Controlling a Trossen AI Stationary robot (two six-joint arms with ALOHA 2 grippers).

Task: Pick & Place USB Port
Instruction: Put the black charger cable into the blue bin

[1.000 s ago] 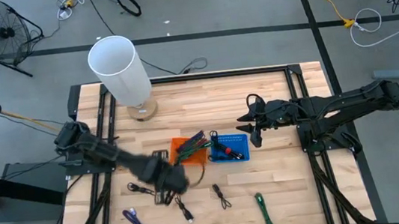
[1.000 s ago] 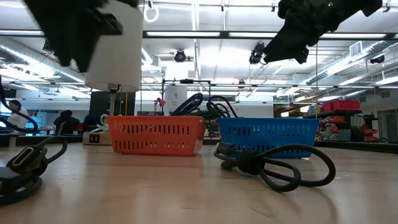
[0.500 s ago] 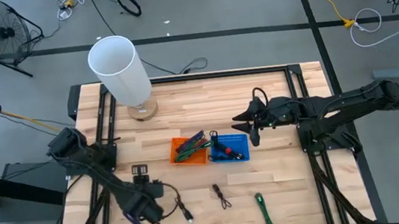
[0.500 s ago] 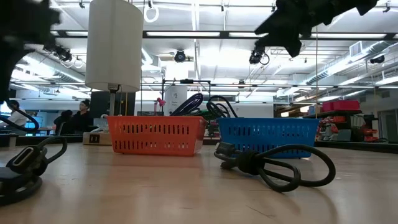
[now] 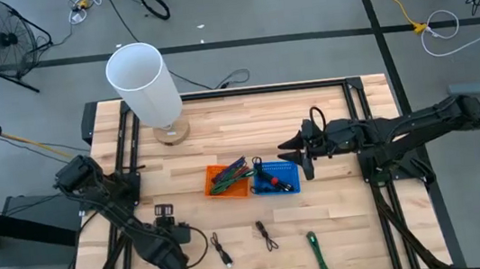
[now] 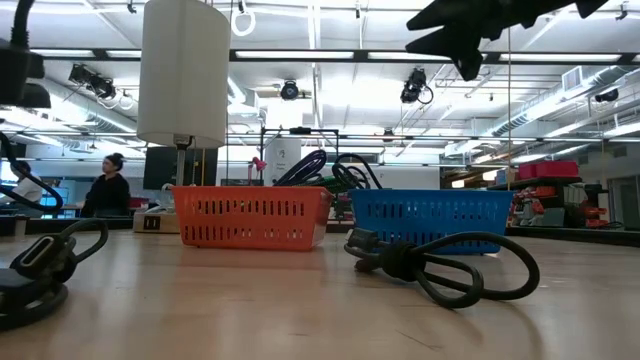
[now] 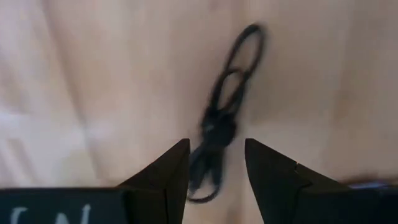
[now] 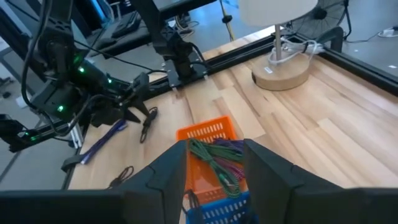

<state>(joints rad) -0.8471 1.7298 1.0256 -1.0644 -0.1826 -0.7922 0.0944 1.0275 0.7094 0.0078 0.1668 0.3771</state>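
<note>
My left gripper (image 5: 173, 251) hangs spread and empty over the coiled black cable (image 7: 222, 124) near the wooden table's (image 5: 328, 115) front-left corner, apparently lined up to grab it.

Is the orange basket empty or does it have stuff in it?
Not empty. The orange basket holds a bundle of cables, green and purple, seen from above and poking over its rim in the low view.

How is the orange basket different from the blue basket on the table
The orange basket holds green and purple cables, while the blue basket holds a black and red one. The orange basket lies toward the lamp's side, the blue basket toward the right gripper. Both are small slotted plastic bins, set side by side mid-table.
</note>
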